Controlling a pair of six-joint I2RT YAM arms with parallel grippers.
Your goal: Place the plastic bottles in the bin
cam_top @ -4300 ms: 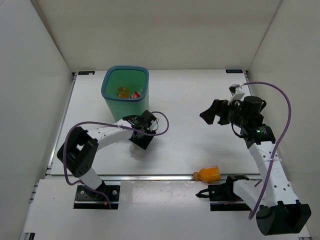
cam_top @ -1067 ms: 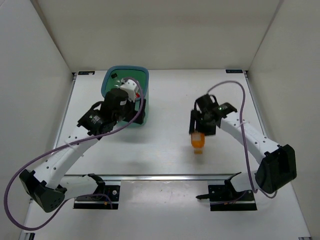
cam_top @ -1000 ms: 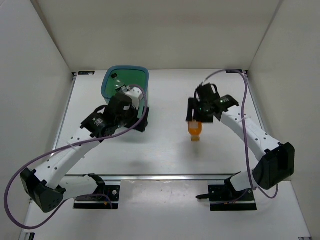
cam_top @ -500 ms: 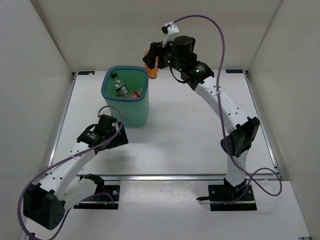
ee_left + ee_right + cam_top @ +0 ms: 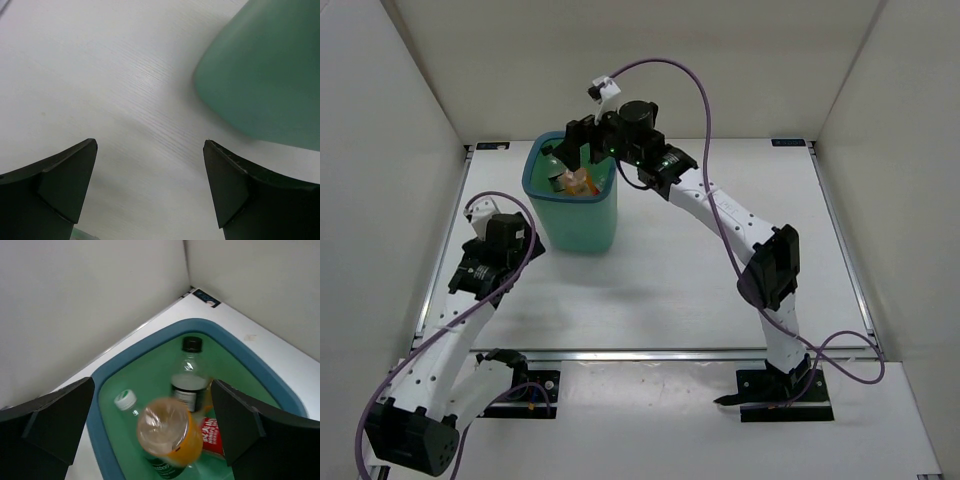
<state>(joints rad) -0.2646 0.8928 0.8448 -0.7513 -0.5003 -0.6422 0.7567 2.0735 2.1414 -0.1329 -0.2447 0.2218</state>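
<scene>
The right gripper is held above the mouth of the bin, its fingers spread wide with nothing between them. In the right wrist view an orange bottle is seen blurred, clear of both fingers and inside the line of the blue rim; it is judged to be dropping in. Below it lie a clear bottle with a black cap, one with a white cap and a red label. The left gripper is also spread and empty, well above the table, just beside the bin wall but apart from it.

The step in hand is judged to be the release. It is done well if the fingers are kept wide and the wrist is kept over the middle of the opening until the bottle is seen at rest below the rim. The arm is then best lifted straight up, so that the rim is not caught and the bin is not tipped. The left arm is best kept off the wall. No bottle is seen on the table in the top view, so the task is judged nearly complete.
</scene>
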